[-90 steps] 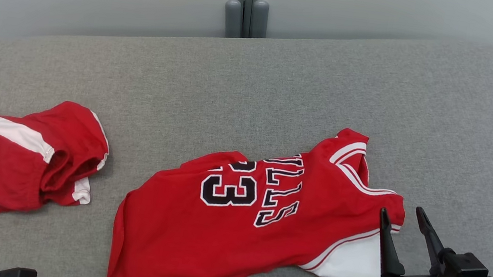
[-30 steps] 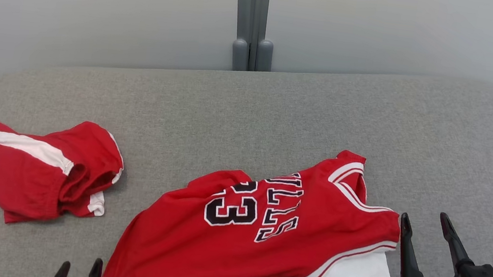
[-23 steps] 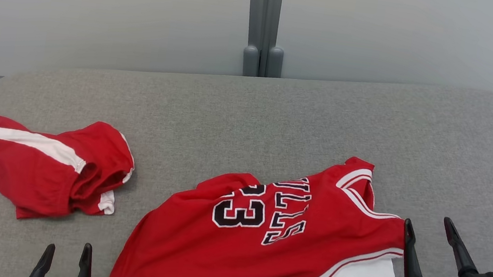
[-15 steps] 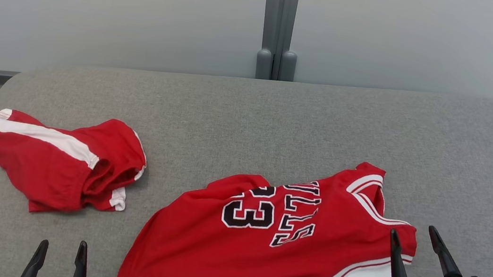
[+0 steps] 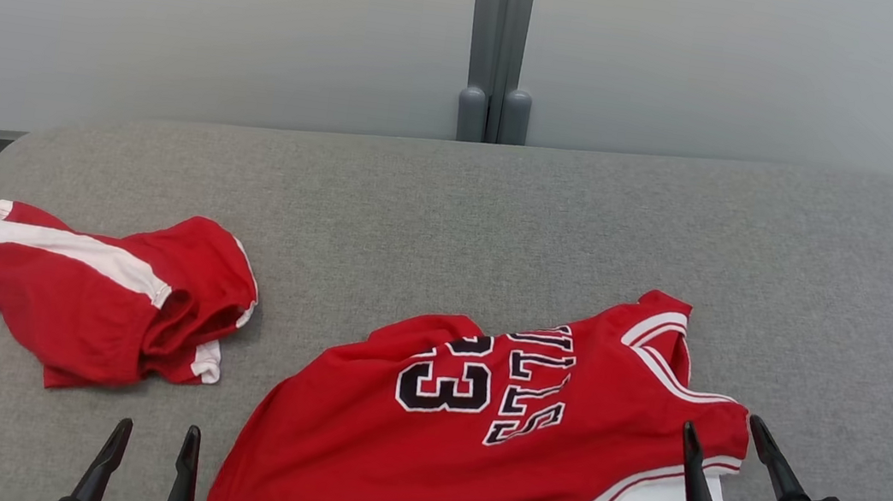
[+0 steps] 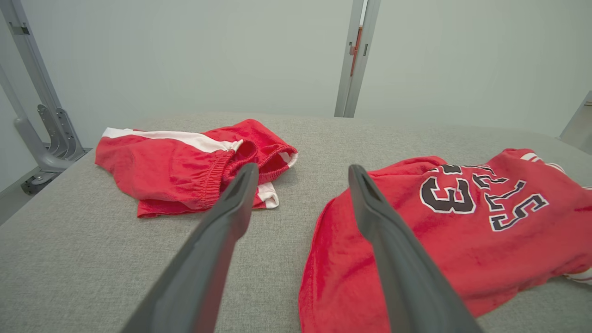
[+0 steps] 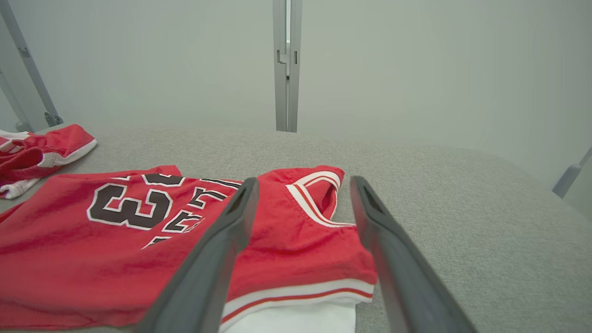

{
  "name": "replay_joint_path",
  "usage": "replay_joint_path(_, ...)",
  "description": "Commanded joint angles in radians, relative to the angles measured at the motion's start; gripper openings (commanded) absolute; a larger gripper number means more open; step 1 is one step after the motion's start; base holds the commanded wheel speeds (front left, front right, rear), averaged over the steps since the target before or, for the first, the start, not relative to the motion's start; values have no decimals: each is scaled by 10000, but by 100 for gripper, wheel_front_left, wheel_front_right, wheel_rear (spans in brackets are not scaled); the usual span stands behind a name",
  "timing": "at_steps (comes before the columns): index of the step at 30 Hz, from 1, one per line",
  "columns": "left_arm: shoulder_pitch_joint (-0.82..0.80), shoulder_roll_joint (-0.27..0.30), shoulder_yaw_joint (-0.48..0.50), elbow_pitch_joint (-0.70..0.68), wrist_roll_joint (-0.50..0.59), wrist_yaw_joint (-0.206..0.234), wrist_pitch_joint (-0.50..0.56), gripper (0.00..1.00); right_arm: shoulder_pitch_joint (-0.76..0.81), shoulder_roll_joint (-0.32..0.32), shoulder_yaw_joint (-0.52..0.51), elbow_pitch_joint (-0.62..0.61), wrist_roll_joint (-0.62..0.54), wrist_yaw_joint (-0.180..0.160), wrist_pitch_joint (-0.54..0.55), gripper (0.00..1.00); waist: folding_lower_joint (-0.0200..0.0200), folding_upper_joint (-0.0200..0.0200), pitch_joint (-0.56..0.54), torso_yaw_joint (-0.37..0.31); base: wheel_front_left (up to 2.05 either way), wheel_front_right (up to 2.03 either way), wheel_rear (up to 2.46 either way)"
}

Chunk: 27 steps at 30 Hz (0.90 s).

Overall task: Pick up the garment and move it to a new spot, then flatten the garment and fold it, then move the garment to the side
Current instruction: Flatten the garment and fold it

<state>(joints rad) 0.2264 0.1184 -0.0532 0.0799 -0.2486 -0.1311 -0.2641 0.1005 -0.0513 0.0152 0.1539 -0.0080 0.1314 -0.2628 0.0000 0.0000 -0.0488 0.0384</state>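
The red basketball jersey is lying rumpled and unfolded on the grey padded surface, with its number 33 and black lettering facing up and a white panel showing at its near right corner. As I'm reading it, the task is barely getting started. Nothing is gripping the cloth and it is looking neither flattened nor folded. The pick-up, the move to a new spot, the smoothing, the folding and the final shift aside all seem to be waiting. The left gripper is hanging with its fingers spread and empty just beside the jersey's near left edge. It is hovering over bare surface between the jersey and the crumpled red shorts, which are lying well apart to the left. The right gripper is also standing wide and empty, its fingers straddling the striped-trim corner by the armhole. Whether the tips are touching the cloth beneath them I cannot tell.
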Motion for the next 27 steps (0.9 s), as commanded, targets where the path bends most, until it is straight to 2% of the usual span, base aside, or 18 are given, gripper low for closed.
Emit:
replay_joint_path(1, -168, 120, -7, 31, -107, 10, -2, 100, 17, 4, 16, 19, 72, -14, -31, 100, 0, 0, -1, -53, 0, 0, 0)
replay_joint_path(15, -197, 203, -94, 198, -174, 8, -3, 100, -90, 6, 4, 27, 361, -14, -31, 100, 0, 0, 34, -156, 0, 0, 0)
replay_joint_path(19, -89, 271, -365, 322, -221, 7, -3, 100, -167, -2, -61, 63, 512, -14, -31, 100, 0, 0, -19, -172, 0, 0, 0)
replay_joint_path(22, 146, 603, -859, 458, -316, 10, -1, 100, -15, -89, -42, 388, 292, -14, 6, 100, 0, 0, -75, -216, 0, 0, 0)
replay_joint_path(25, 272, 1046, -1656, 494, -593, 12, 268, 100, -24, -512, 185, 528, 147, -16, 909, 100, 0, 0, -76, -310, 0, 0, 0)
replay_joint_path(27, 393, 1434, -2241, 372, -826, 12, 868, 100, 201, -870, 449, 564, 130, -14, 2134, 100, 0, 0, -48, -352, 0, 0, 0)
